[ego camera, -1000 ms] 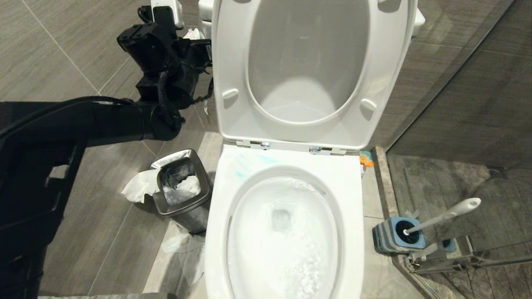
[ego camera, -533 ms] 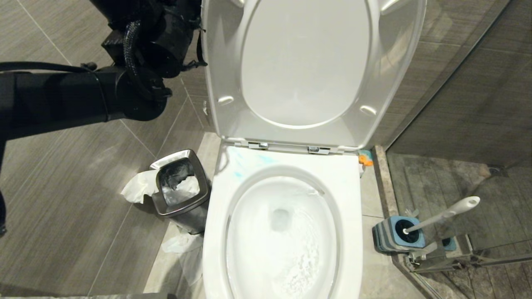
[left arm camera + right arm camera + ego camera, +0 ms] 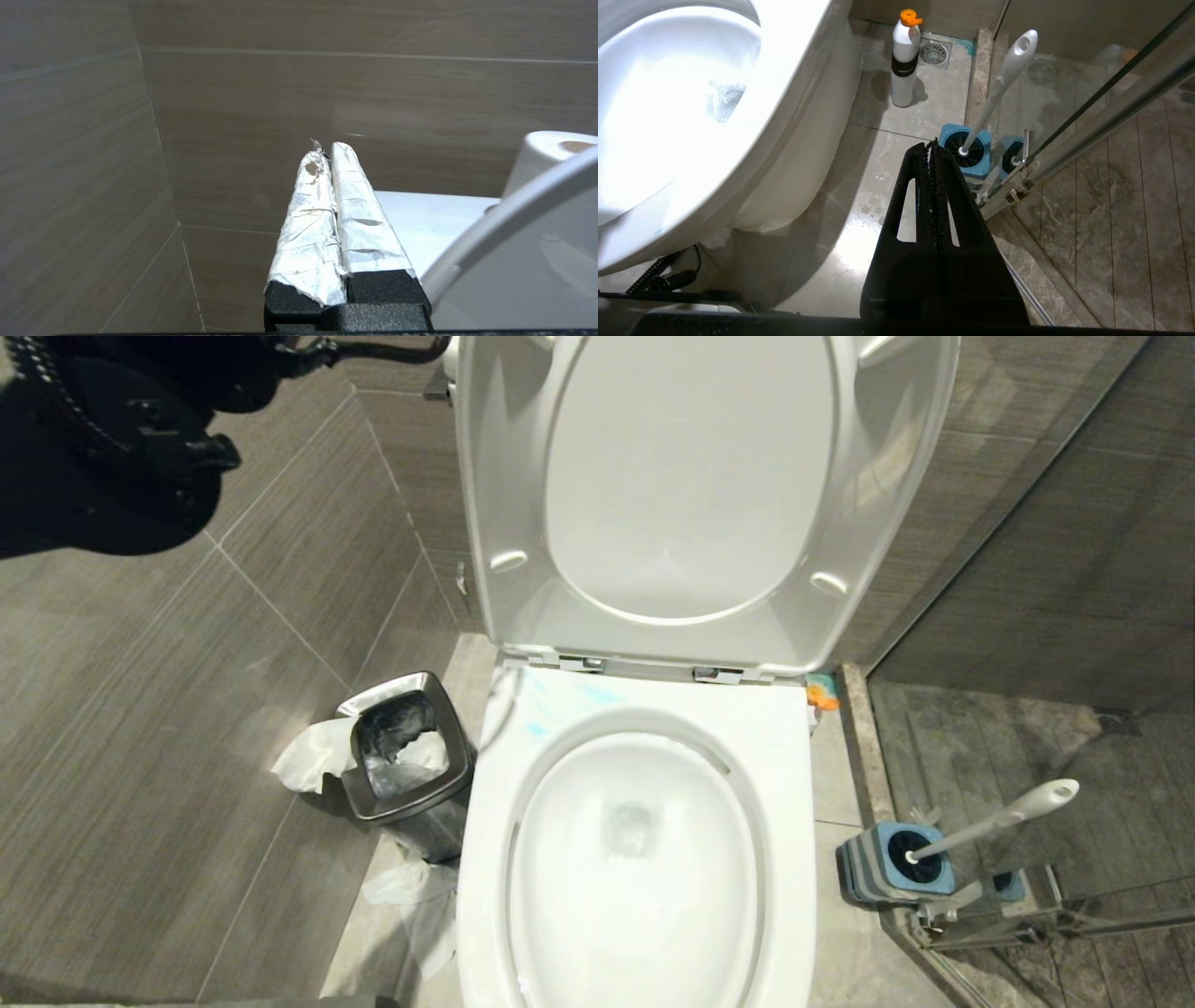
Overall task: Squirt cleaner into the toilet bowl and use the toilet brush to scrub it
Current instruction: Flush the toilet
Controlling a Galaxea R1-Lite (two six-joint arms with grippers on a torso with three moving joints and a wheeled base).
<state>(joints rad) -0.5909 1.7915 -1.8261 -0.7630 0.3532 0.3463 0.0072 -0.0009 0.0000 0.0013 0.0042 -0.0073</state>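
Observation:
The toilet bowl (image 3: pixel 644 859) stands open, its white seat and lid (image 3: pixel 691 485) raised. Pale blue cleaner (image 3: pixel 551 705) smears the rim's back left corner. The toilet brush (image 3: pixel 1004 817) stands in its blue-and-grey holder (image 3: pixel 892 868) on the floor to the right, white handle leaning. My left arm (image 3: pixel 112 448) is high at the far left. My left gripper (image 3: pixel 327 148), with taped fingers, is shut on nothing beside the lid's edge. My right gripper (image 3: pixel 933 145) is shut and empty, well above the floor, back from the toilet brush (image 3: pixel 1004 84).
A steel waste bin (image 3: pixel 403 758) with tissue around it stands left of the toilet. A white bottle with an orange cap (image 3: pixel 903 60) stands by the floor drain (image 3: pixel 934 52). A glass shower door (image 3: pixel 1111 112) runs along the right. A paper roll (image 3: pixel 546 154) sits on the tank.
My left arm has lifted away from beside the lid, up and to the left, into the picture's corner. The swirling water in the bowl has settled. The raised seat and lid shifted slightly.

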